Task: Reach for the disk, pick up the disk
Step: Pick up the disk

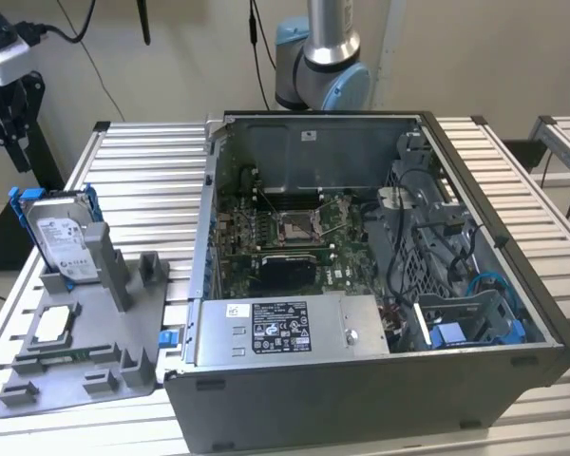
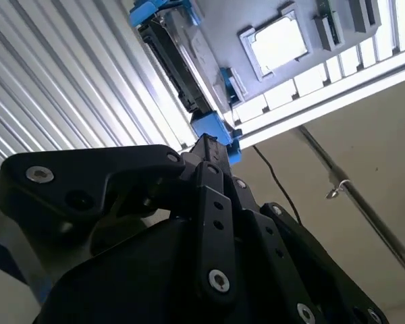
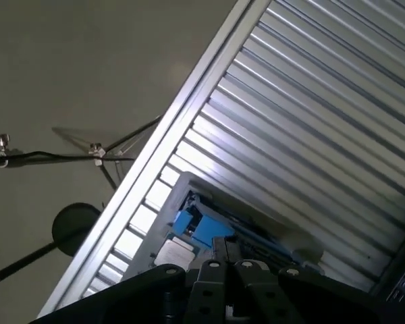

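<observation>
I find the disk (image 1: 62,242) outside the open computer case (image 1: 361,404), off the case's wall on the exterior view's left. It stands on edge: a flat, silver-grey metal slab with a white label, clipped in a bright blue plastic frame (image 1: 16,201). It is slotted into a matte grey moulded holder (image 1: 95,375) that lies just beside that wall. A small square silver chip (image 1: 55,325) lies flat on the same holder.

The black gripper (image 1: 19,152) hangs above the disk and farther from the case than it, with clear air between them. In the second wrist view its jointed black links taper toward the frame's blue corner. I cannot tell how the jaws stand. Case and holder rest on a ribbed aluminium table (image 1: 142,171).
</observation>
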### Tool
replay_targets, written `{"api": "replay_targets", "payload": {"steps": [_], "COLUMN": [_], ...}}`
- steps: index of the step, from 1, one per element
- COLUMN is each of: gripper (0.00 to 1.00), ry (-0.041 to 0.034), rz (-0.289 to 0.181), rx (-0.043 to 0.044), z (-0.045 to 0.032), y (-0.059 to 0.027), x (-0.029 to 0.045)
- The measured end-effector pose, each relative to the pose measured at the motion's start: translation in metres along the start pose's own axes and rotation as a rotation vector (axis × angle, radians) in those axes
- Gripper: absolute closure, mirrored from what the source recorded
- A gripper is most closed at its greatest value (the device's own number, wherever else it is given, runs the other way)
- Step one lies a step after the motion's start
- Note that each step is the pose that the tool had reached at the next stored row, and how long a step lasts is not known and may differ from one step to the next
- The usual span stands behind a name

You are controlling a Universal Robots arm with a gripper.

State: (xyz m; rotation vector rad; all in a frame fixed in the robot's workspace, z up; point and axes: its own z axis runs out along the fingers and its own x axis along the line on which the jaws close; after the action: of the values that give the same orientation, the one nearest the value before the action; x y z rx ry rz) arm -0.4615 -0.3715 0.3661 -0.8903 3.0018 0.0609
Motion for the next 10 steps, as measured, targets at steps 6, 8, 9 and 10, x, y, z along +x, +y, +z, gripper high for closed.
{"api": "replay_targets", "payload": {"steps": [6,8,9,10], "gripper": [1.0,1.0,1.0,1.0], "ry": [-0.0002,-0.0011,-0.0017,-0.0024], "rz": [-0.109,-0.146,-0.164,-0.181], "rx": [0.0003,0.0012,0.0016,0.0021], "z": [0.0,-0.0001,0.0,0.0], "y": [-0.0001,-0.0001,-0.0001,-0.0001], "x": [-0.0001,-0.0001,0.0,0.0]}}
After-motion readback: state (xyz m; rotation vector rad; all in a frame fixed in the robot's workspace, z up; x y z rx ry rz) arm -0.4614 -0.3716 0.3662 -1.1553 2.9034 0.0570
